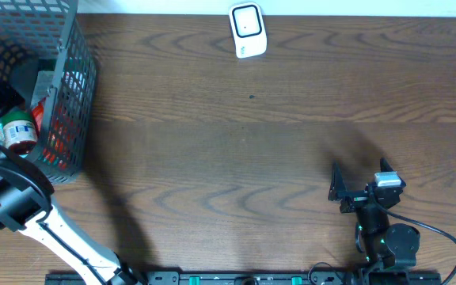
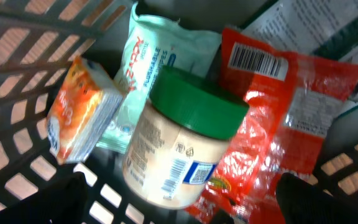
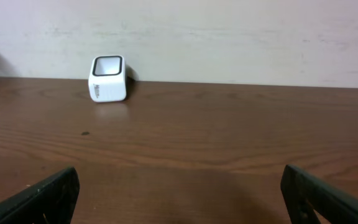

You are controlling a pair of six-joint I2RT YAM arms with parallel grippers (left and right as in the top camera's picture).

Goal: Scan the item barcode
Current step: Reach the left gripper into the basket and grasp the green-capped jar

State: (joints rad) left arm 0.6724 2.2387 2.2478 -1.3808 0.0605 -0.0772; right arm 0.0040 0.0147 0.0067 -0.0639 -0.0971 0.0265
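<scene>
At the far left of the tabletop stands a grey mesh basket. The left gripper hangs inside it, its fingers spread wide and holding nothing. Right under it is a pale jar with a green lid and a barcode on its label. An orange packet sits just left of the jar, a mint-green pouch behind it, and a red bag showing its own barcode to the right. Mid-table, at the far edge, is a white scanner. Near the front right the right gripper is raised, spread wide and empty, facing the scanner.
</scene>
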